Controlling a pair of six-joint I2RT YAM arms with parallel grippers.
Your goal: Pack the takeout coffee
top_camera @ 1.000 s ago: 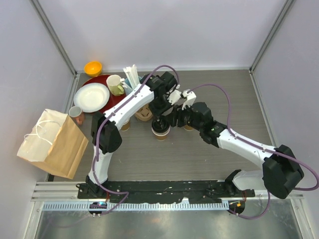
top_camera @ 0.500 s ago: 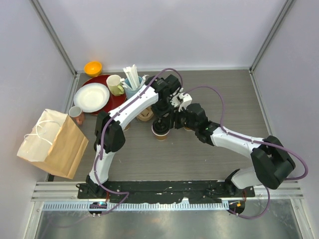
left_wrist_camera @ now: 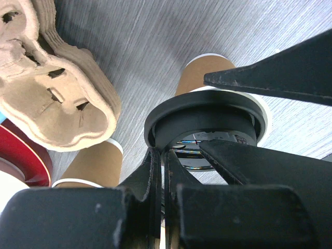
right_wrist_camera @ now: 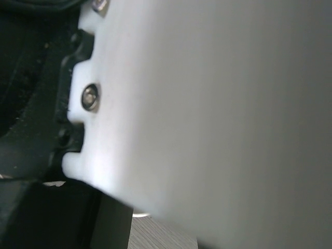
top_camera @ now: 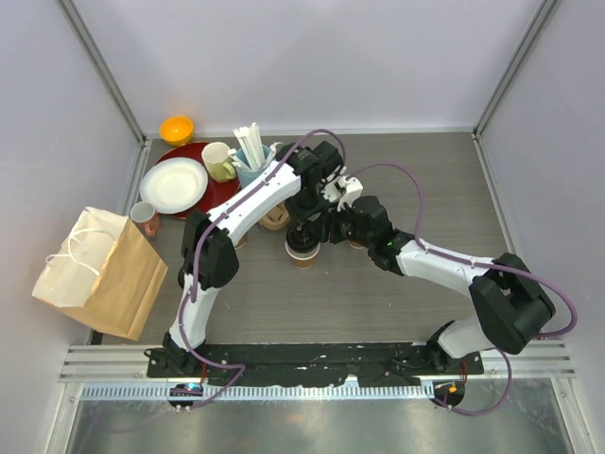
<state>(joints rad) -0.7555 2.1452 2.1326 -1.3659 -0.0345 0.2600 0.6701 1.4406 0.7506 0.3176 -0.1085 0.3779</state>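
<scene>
Kraft paper, smooth and matte under a rolled white rim, forms the small brown takeout cup [left_wrist_camera: 199,72] standing near the middle of the grey wood-grain worktop [top_camera: 425,180]. A round black plastic sip lid [left_wrist_camera: 205,122], glossy and stepped, sits on its mouth. Both arms meet over it.

The left pincer [left_wrist_camera: 162,155] is closed tight with its tips at the lid's near rim, probably to press or steady the thin plastic. Whether a sliver of rim is nipped between them I cannot tell. The right pincer [top_camera: 321,230] has its black fingers [left_wrist_camera: 270,72] parted on either side of the lid, seemingly to seat or hold it, though firm contact cannot be made out.

Just beside the cup, toward the left edge, lies a rough moulded-pulp cup carrier [left_wrist_camera: 62,104] with soft, fibrous pockets, and next to it a second kraft cup [left_wrist_camera: 93,163]. A creased brown paper bag [top_camera: 99,274] sits at the left edge, likely where the coffee is meant to go.
</scene>
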